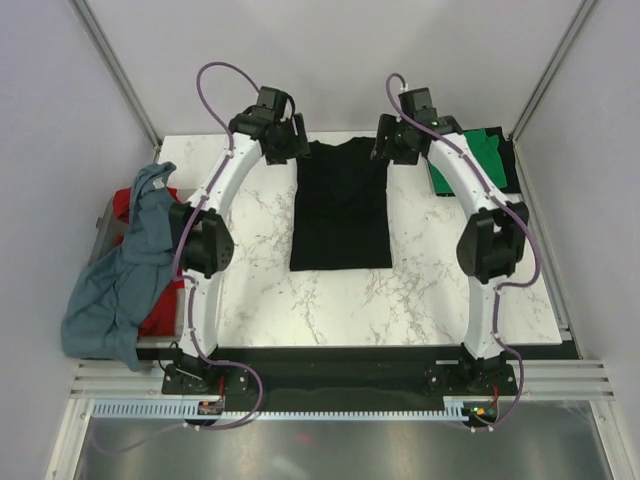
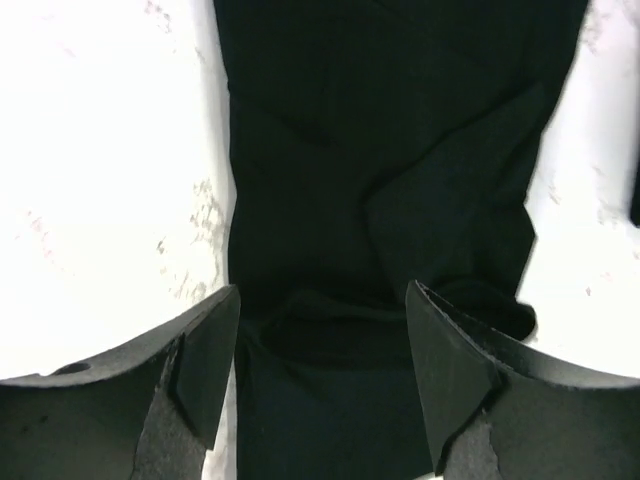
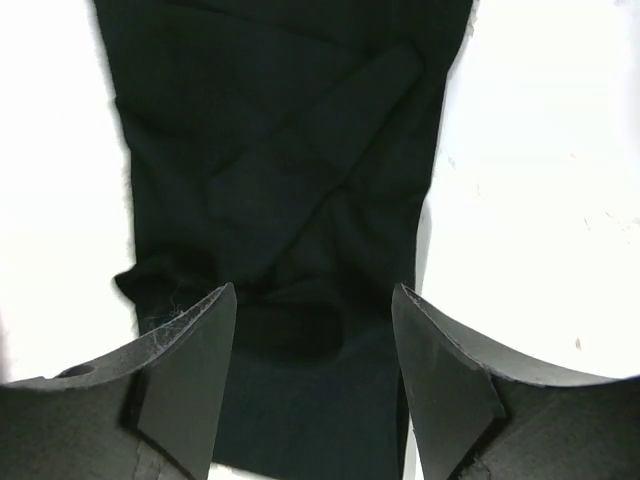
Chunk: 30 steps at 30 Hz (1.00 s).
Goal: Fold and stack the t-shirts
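A black t-shirt [image 1: 342, 212] lies flat on the marble table, folded into a rectangle running from the far edge toward the middle. My left gripper [image 1: 288, 146] is open over its far left corner, with the black cloth [image 2: 380, 180] between and below the jaws. My right gripper [image 1: 392, 146] is open over its far right corner, above the same cloth [image 3: 290, 170]. A folded green t-shirt [image 1: 472, 160] lies at the far right. A grey-blue t-shirt [image 1: 125, 270] and a red one [image 1: 160, 310] hang over the bin at the left.
A translucent grey bin [image 1: 103, 235] stands on the table's left side under the loose shirts. White walls and metal frame posts close in the far side and both sides. The marble table [image 1: 330, 310] ends at a black strip near the arm bases.
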Motion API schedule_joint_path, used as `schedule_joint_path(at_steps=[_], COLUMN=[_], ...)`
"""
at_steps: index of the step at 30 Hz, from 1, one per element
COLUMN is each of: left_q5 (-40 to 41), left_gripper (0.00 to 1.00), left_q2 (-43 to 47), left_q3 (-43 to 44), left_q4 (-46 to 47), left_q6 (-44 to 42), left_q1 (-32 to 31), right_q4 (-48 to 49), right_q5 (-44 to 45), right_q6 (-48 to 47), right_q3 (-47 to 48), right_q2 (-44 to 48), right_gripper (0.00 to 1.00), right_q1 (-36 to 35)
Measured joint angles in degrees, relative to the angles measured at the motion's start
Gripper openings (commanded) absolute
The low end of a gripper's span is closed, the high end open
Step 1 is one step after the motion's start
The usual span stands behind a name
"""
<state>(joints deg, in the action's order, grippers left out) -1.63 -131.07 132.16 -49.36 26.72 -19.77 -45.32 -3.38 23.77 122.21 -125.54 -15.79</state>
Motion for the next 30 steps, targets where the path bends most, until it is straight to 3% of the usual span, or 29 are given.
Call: schedule_joint_path(at_steps=[3,7,10,15,20,24,30], left_q5=[-0.6,-2.5,-4.1,-6.0,-5.4,-3.0,-1.3], left_gripper=[0.71,0.69,0.69,0.69,0.70,0.70,0.70], left_q2=[8.0,22.8,32.5,47.1,61.6,70.9,75.1], left_q3=[-6.4,-25.0,-39.3,-60.4,-73.8,-79.0,-85.6], left_q4=[-0.5,0.6,2.2,4.6,4.5,5.0,7.8], left_q6=[0.0,0.4,0.8,1.3,1.3,1.3,1.3], left_q1=[0.2,-0.8,-1.9,-3.7,-3.7,-3.7,-3.7], right_q4=[2.2,7.5,10.4,14.4,14.9,13.9,10.7], right_q5=[-0.6,-2.9,-4.6,-7.0,-7.2,-5.7,-1.7], right_q6=[1.3,4.8,6.5,7.9,7.9,6.6,3.5], right_q3=[-9.6,-31.9,-41.1,-46.4,-44.4,-36.0,-17.9], right_q2=[11.9,32.2,38.1,30.2,19.9,12.0,0.3], right_gripper=[0.70,0.66,0.65,0.63,0.61,0.62,0.63], right_q1=[-0.1,-2.7,-7.6,-15.7,-16.2,-15.8,-14.0])
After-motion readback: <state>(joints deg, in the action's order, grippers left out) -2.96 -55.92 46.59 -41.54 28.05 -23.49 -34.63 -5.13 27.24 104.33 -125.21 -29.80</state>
